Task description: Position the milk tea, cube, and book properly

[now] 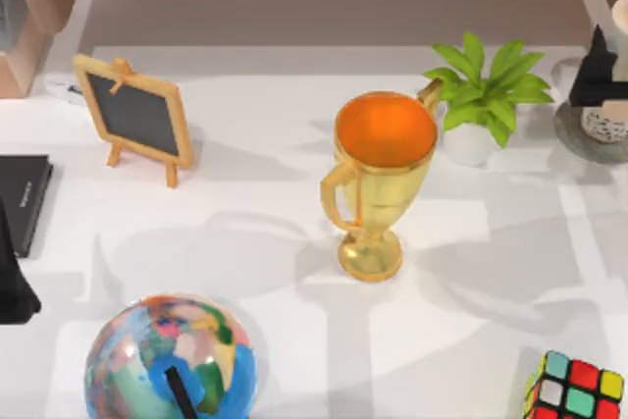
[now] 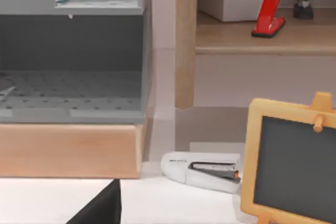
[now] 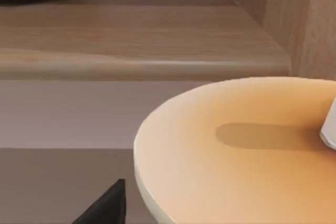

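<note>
Working the milk tea [image 1: 610, 115] with my right gripper [image 1: 601, 80]; can't tell jaw state; cube [image 1: 574, 387] probably next.

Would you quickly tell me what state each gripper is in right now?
Left gripper: at the table's left edge; state cannot be told.
Right gripper: at the far right, over the milk tea; grip cannot be told.

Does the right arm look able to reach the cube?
Probably yes: the cube lies in the open at the table's right edge, the right tool hangs back on that side, and the trophy stands clear.
</note>
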